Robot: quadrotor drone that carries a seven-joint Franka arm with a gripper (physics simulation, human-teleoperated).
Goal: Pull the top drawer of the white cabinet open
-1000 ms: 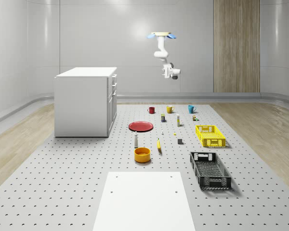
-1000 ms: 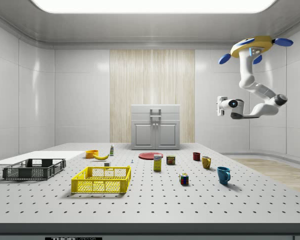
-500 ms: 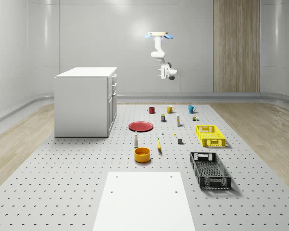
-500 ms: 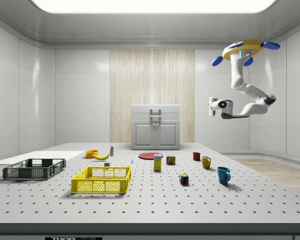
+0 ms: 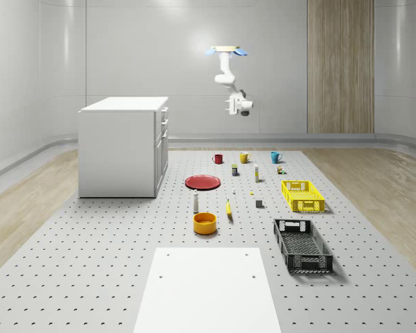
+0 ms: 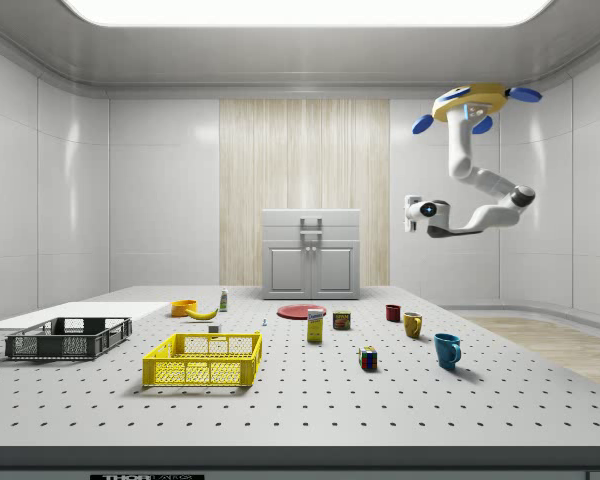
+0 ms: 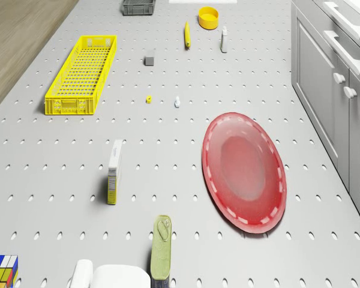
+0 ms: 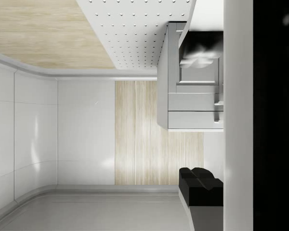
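1. Hovering high at upper centre of the whole-scene view: blue-rotored yellow drone [image 5: 229, 50], above the mugs, well apart from the white box-shaped cabinet [image 5: 123, 147].
2. Levelled toward the closed top drawer [image 6: 311, 219], presumably for a straight pull: white two-finger gripper [image 6: 411, 213].
3. Cannot tell finger spacing.

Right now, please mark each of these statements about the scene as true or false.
1. The drone hovers high above the table. True.
2. The gripper grips the top drawer's handle. False: it hangs in the air, apart from the white cabinet.
3. The top drawer is shut. True.
4. The red plate lies inside the yellow crate. False: it lies on the table near the cabinet.
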